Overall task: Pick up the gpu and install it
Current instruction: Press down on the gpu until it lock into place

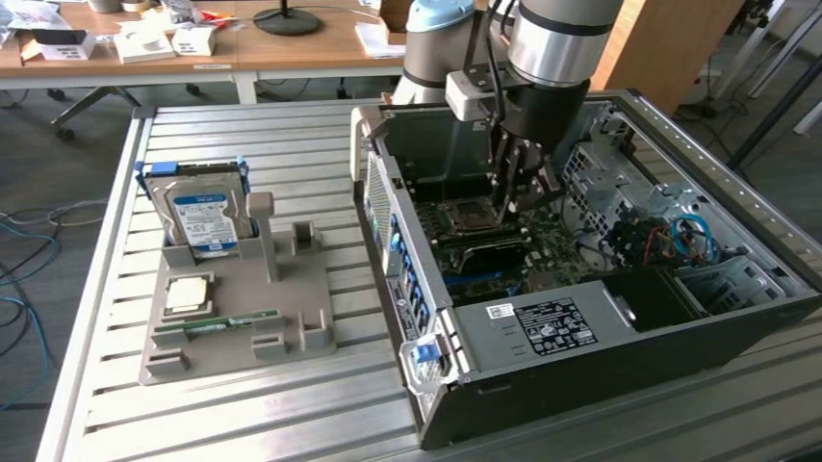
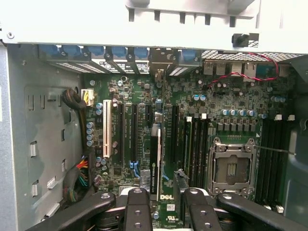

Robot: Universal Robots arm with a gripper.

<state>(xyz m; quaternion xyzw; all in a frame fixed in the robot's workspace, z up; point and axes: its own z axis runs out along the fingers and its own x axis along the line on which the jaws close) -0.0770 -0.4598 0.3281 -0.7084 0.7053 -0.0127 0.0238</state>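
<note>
Inspecting the open black computer case [image 1: 578, 404], we find the black two-fingered gripper [image 2: 165, 196] part open and empty, the thin dark edge-on gpu card [image 2: 155, 163] standing in its green motherboard [image 2: 144, 91] slot — pickup done, seating unconfirmed.

On the bench [image 1: 115, 385] the holder [image 1: 302, 289] lies at the exterior view's left, the open computer case [image 1: 617, 366] at its right. On the holder the hard drive [image 1: 203, 217] stands behind, the CPU [image 1: 188, 294] before it, the RAM stick [image 1: 225, 322] in front. Inside the case the claw [image 1: 517, 204] is empty and the gpu [image 2: 155, 163] stands edge-on in its motherboard [image 2: 144, 96] slot, beside the CPU socket [image 2: 231, 168].
</note>
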